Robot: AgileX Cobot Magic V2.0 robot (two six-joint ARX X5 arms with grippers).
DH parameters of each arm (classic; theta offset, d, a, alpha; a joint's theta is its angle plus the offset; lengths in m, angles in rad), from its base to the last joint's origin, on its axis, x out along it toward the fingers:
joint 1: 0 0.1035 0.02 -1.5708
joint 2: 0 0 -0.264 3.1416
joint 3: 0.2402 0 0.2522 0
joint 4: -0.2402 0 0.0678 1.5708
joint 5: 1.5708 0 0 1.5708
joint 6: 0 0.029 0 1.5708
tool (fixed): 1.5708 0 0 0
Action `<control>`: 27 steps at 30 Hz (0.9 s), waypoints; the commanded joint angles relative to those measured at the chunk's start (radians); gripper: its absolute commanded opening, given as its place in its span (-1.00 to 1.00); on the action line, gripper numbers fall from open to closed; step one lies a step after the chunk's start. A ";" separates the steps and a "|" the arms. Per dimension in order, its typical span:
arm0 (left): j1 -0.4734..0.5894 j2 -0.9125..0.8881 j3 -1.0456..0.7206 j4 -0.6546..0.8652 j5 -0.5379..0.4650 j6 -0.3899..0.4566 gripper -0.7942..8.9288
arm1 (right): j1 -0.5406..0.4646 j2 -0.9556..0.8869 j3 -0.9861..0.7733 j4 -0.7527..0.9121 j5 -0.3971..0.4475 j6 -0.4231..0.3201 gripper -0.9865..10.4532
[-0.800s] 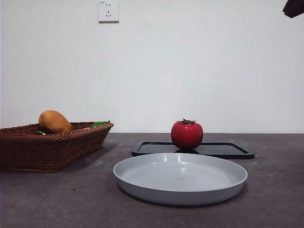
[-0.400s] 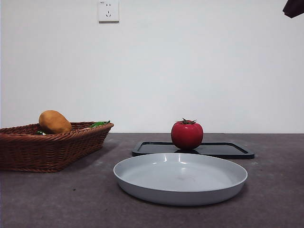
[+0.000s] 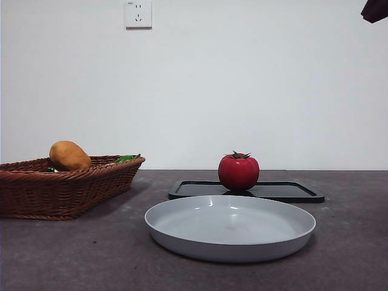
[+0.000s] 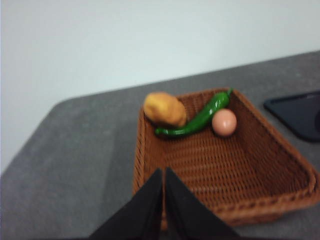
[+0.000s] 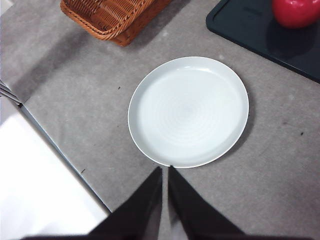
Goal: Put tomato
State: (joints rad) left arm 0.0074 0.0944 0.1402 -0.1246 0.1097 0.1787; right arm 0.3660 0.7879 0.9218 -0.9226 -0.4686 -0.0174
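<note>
The red tomato (image 3: 238,172) with a dark green stem stands on the black tray (image 3: 285,191), behind the empty grey plate (image 3: 230,227). It also shows in the right wrist view (image 5: 296,12) on the tray (image 5: 250,30), beyond the plate (image 5: 188,111). My right gripper (image 5: 165,170) is shut and empty, high up, to the right of the plate and short of it. My left gripper (image 4: 164,172) is shut and empty, short of the wicker basket (image 4: 250,170). In the front view only a black arm tip (image 3: 374,10) shows at the top right corner.
The wicker basket (image 3: 60,185) stands at the left with an orange-yellow oval fruit (image 3: 70,156), a green pepper (image 4: 197,117) and a small pink ball (image 4: 224,122). The table's edge (image 5: 65,160) runs near the right gripper. A wall socket (image 3: 138,13) is on the wall.
</note>
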 commanded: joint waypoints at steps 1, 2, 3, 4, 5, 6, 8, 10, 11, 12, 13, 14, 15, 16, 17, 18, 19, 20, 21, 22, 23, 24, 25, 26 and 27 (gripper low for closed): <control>0.001 -0.029 -0.038 0.012 -0.002 -0.016 -0.82 | 0.005 0.006 0.008 0.010 -0.003 0.010 -0.81; 0.001 -0.038 -0.050 0.012 -0.002 -0.016 -0.82 | 0.005 0.006 0.008 0.010 -0.003 0.010 -0.81; 0.001 -0.047 -0.062 0.012 -0.002 -0.016 -0.82 | 0.005 0.006 0.008 0.010 -0.003 0.010 -0.81; 0.001 -0.055 -0.074 0.012 -0.002 -0.016 -0.82 | 0.005 0.006 0.008 0.010 -0.003 0.010 -0.81; 0.001 -0.064 -0.086 0.010 -0.002 -0.016 -0.82 | 0.005 0.006 0.008 0.010 -0.003 0.010 -0.81; 0.001 -0.071 -0.096 0.007 -0.002 -0.016 -0.82 | 0.005 0.006 0.008 0.010 -0.003 0.010 -0.81; 0.001 -0.086 -0.116 0.000 -0.002 -0.015 -0.82 | 0.005 0.006 0.008 0.010 -0.003 0.010 -0.81; 0.001 -0.092 -0.129 -0.012 -0.002 -0.015 -0.82 | 0.005 0.006 0.008 0.010 -0.003 0.010 -0.81; 0.001 -0.092 -0.129 -0.031 -0.002 -0.015 -0.82 | 0.005 0.006 0.008 0.010 -0.003 0.010 -0.81; 0.001 -0.092 -0.129 -0.045 -0.002 -0.015 -0.82 | 0.005 0.006 0.008 0.010 -0.003 0.010 -0.81; 0.001 -0.092 -0.129 -0.061 -0.003 -0.014 -0.82 | 0.005 0.006 0.008 0.010 -0.003 0.010 -0.81; 0.001 -0.092 -0.129 -0.060 -0.004 -0.016 -0.82 | 0.005 0.007 0.008 0.010 -0.003 0.010 -0.81; 0.001 -0.092 -0.129 -0.060 -0.004 -0.015 -0.82 | 0.005 0.006 0.008 0.010 -0.003 0.010 -0.81; 0.001 -0.092 -0.129 -0.060 -0.005 -0.015 -0.82 | 0.005 0.006 0.008 0.010 -0.003 0.010 -0.81; 0.001 -0.092 -0.129 -0.060 -0.005 -0.016 -0.82 | 0.005 0.006 0.008 0.010 -0.003 0.010 -0.81; 0.001 -0.092 -0.129 -0.060 -0.005 -0.019 -0.82 | 0.005 0.006 0.008 0.010 -0.003 0.010 -0.81; 0.001 -0.092 -0.129 -0.060 -0.005 -0.029 -0.82 | 0.005 0.006 0.008 0.010 -0.003 0.010 -0.81; 0.001 -0.092 -0.129 -0.060 -0.005 -0.035 -0.82 | 0.005 0.006 0.008 0.010 -0.003 0.010 -0.81; 0.001 -0.092 -0.129 -0.059 -0.005 -0.035 -0.82 | 0.005 0.006 0.008 0.010 -0.003 0.010 -0.81; 0.001 -0.092 -0.129 -0.060 -0.005 -0.035 -0.82 | 0.005 0.006 0.008 0.010 -0.003 0.010 -0.81; 0.001 -0.091 -0.129 -0.060 -0.005 -0.035 -0.82 | 0.005 0.006 0.008 0.010 -0.003 0.010 -0.81; 0.001 -0.091 -0.129 -0.060 -0.005 -0.035 -0.82 | 0.005 0.006 0.008 0.010 -0.003 0.010 -0.81; 0.001 -0.092 -0.128 -0.060 -0.005 -0.035 -0.82 | 0.005 0.006 0.008 0.010 -0.003 0.010 -0.81; 0.001 -0.091 -0.128 -0.060 -0.005 -0.035 -0.82 | 0.005 0.006 0.008 0.010 -0.003 0.010 -0.81; 0.001 -0.091 -0.128 -0.060 -0.005 -0.035 -0.82 | 0.005 0.006 0.008 0.010 -0.003 0.010 -0.81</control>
State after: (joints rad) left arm 0.0074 0.0044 0.0322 -0.1757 0.1062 0.1532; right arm 0.3660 0.7879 0.9218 -0.9226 -0.4686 -0.0174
